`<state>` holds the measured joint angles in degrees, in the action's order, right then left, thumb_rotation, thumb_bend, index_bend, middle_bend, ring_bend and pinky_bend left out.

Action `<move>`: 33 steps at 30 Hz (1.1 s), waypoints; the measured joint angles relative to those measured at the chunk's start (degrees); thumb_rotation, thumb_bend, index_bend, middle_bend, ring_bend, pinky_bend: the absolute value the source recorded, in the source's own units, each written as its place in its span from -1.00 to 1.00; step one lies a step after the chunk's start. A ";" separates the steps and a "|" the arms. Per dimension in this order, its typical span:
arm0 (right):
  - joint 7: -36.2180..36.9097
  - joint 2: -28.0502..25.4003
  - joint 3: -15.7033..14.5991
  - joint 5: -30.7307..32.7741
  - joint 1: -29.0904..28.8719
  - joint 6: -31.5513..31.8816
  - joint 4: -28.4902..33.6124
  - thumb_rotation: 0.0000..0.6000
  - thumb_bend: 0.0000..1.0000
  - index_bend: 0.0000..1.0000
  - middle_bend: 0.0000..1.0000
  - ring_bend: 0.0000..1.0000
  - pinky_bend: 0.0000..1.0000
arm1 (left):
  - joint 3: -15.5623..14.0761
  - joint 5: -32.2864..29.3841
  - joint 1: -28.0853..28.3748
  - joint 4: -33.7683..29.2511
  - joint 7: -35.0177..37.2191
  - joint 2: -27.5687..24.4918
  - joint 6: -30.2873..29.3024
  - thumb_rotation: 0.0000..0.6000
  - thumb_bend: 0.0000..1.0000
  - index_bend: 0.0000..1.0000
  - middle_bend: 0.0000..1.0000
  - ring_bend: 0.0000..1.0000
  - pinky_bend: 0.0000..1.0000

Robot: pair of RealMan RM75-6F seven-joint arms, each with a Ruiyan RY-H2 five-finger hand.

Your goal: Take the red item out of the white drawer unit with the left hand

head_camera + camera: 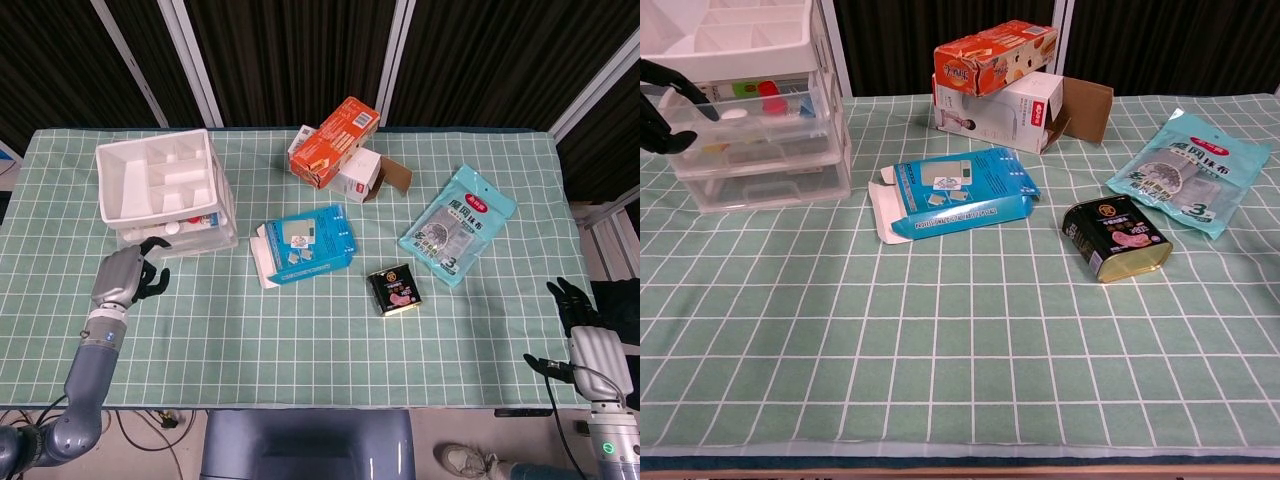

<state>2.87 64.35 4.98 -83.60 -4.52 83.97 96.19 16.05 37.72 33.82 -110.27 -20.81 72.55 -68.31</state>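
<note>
The left hand hooks curled fingers on the top drawer of the white drawer unit, now partly open, where the red item lies inside, not yet grasped.

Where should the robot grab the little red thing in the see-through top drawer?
Probably from above, pinching the small red item across its sides. It lies low in the pulled-out clear top drawer, whose front wall blocks a straight-in reach. The left hand at the drawer's front must lift over that wall.
</note>
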 measured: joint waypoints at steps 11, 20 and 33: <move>0.07 0.04 0.05 0.01 -0.03 -0.02 -0.08 1.00 -0.87 -1.00 -1.00 -1.00 -0.55 | -2.10 3.30 -1.74 -3.69 2.23 -2.75 0.40 1.00 -0.10 -0.33 1.00 0.98 1.00; 0.00 0.09 0.14 0.20 -0.07 -0.08 -0.10 1.00 -0.87 -1.00 -1.00 -1.00 -0.55 | -3.65 4.92 -2.55 -5.10 3.36 -4.15 1.31 1.00 -0.10 -0.30 1.00 0.98 1.00; 0.05 0.10 0.19 0.19 -0.04 0.02 -0.10 1.00 -0.87 -1.00 -1.00 -1.00 -0.55 | -5.50 7.67 -3.42 -7.42 4.56 -5.66 1.86 1.00 -0.10 -0.29 1.00 0.98 1.00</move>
<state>2.92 64.45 5.17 -83.41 -4.57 83.99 96.09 10.55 45.38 30.40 -117.69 -16.25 66.89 -66.45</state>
